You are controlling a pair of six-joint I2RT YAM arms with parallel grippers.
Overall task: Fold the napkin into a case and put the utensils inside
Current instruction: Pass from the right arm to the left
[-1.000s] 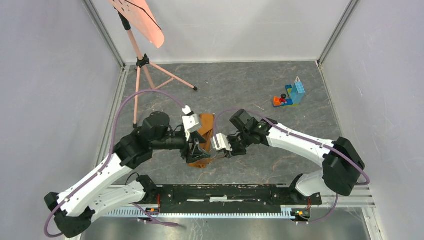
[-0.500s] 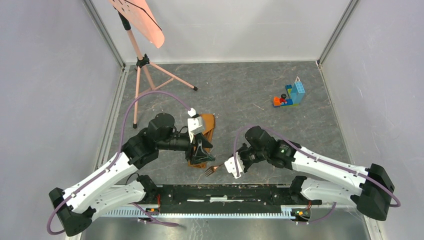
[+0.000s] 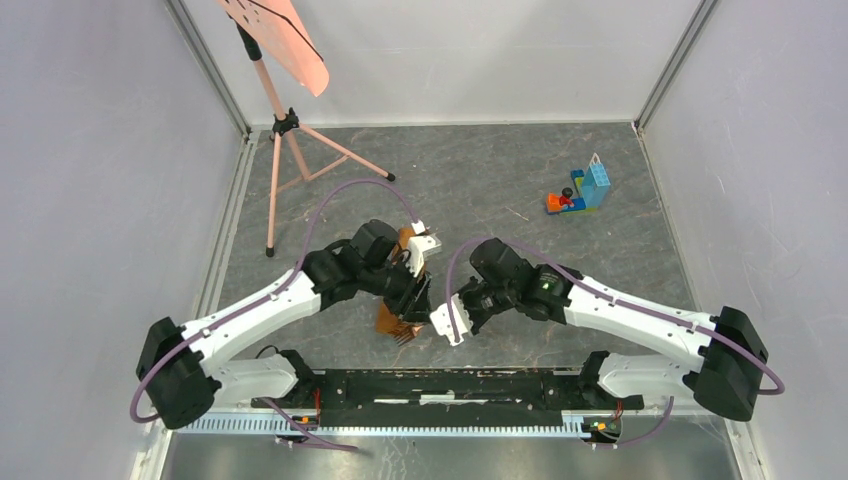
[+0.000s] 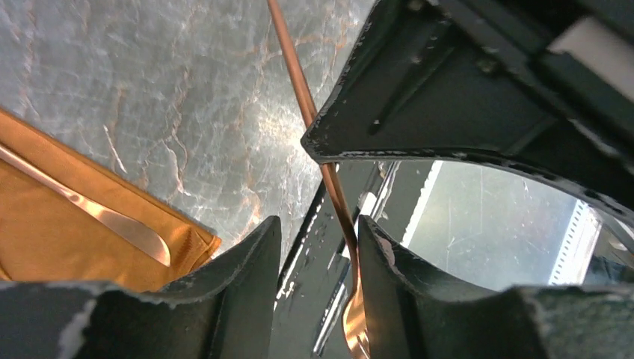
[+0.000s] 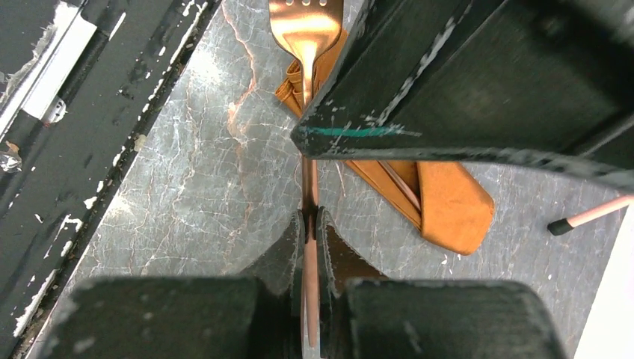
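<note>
Orange-brown satin shows in the top view as a folded napkin (image 3: 388,318) on the grey table (image 3: 480,170), mostly hidden under the left gripper (image 3: 417,292). The right gripper (image 3: 447,322) sits just beside it. Toy bricks (image 3: 580,190) and a pink tripod stand (image 3: 285,140) are well apart from them.

Left wrist view: the jaws stand apart, and the copper fork (image 4: 294,75) handle passes between them, against one finger and not pinched. A knife (image 4: 112,217) lies on the napkin.

Right wrist view: the fingers are clamped on the fork's handle, and its head reaches past the napkin's near corner.
</note>
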